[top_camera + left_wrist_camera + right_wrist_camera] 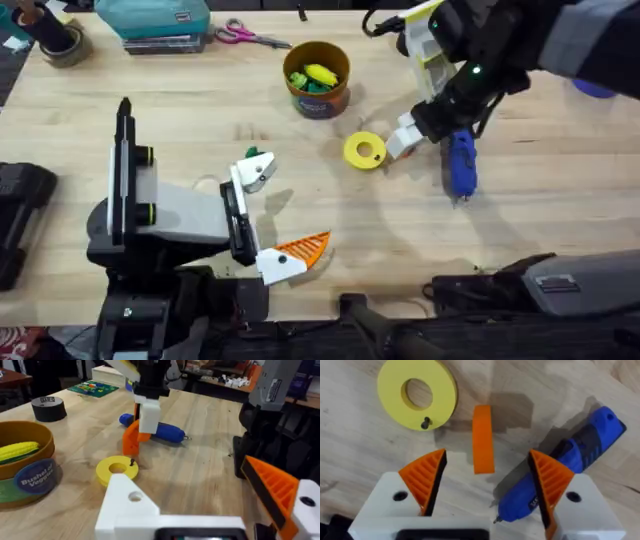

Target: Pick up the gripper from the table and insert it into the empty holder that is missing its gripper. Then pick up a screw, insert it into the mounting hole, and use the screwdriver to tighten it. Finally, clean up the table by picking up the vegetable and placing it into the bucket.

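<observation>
Right wrist view: the right gripper (485,485) is held spread directly over the small orange piece (483,439), straddling it for pickup, beside the screwdriver (570,467). Overhead, at lower centre, the left gripper (265,220) is spread, its holder (254,172) bare.

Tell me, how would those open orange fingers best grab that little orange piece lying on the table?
Probably from straight above. The orange piece lies as a narrow strip between the right gripper's open fingers, beside the yellow disc and the screwdriver. Closing on its two long flat sides near the middle looks safest: those faces run parallel and there is bare table on both sides.
</observation>
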`<act>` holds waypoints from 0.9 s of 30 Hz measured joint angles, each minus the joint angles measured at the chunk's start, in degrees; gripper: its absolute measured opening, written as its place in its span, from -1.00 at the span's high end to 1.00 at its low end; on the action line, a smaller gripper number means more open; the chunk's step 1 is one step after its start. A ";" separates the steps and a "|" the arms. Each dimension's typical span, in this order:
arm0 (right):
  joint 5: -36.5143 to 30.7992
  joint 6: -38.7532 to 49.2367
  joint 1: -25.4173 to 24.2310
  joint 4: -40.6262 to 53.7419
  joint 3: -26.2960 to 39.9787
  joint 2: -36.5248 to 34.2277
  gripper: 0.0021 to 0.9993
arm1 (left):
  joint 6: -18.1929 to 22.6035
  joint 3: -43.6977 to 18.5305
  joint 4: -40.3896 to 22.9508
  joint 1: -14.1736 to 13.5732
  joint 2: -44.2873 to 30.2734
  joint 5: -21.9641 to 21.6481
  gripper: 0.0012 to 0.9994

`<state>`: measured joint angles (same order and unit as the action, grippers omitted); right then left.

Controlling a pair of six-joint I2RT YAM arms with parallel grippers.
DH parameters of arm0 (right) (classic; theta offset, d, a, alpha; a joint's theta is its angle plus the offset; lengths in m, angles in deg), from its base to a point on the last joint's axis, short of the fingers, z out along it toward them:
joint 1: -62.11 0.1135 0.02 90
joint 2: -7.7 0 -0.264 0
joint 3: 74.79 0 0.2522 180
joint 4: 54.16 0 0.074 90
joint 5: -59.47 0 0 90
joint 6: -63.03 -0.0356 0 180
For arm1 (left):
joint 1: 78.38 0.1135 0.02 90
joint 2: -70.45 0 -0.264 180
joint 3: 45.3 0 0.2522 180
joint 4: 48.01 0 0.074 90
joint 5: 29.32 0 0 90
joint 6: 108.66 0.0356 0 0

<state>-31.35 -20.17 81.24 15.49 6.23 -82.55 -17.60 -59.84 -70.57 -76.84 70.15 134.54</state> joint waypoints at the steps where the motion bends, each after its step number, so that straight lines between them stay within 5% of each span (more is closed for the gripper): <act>1: 0.00 -0.05 0.00 -0.50 -0.02 -0.51 -0.99 | 0.00 0.00 0.00 0.00 0.00 0.00 -0.97; 10: 0.00 -0.62 0.00 -3.35 -0.07 -1.43 -0.87 | 0.00 0.00 0.00 0.00 0.00 0.00 -0.97; 17: 0.01 -0.83 0.00 -3.69 -0.07 -1.43 -0.29 | 0.00 0.00 0.00 0.00 0.00 0.00 -0.97; 19: 0.02 -0.87 0.00 -3.72 -0.07 -1.41 -0.01 | -0.01 0.00 0.00 0.00 -0.01 0.00 -0.97; 23: 0.00 -1.05 0.00 -3.92 -0.07 -1.43 0.93 | 0.00 0.00 0.00 0.00 0.01 0.01 -0.97; 27: 0.00 -1.03 0.00 -4.02 -0.07 -1.41 0.98 | -0.02 0.00 0.00 0.00 0.00 0.00 -0.97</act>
<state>-31.35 -21.20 81.24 11.48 6.17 -83.96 -17.62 -59.84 -70.57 -76.84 70.15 134.54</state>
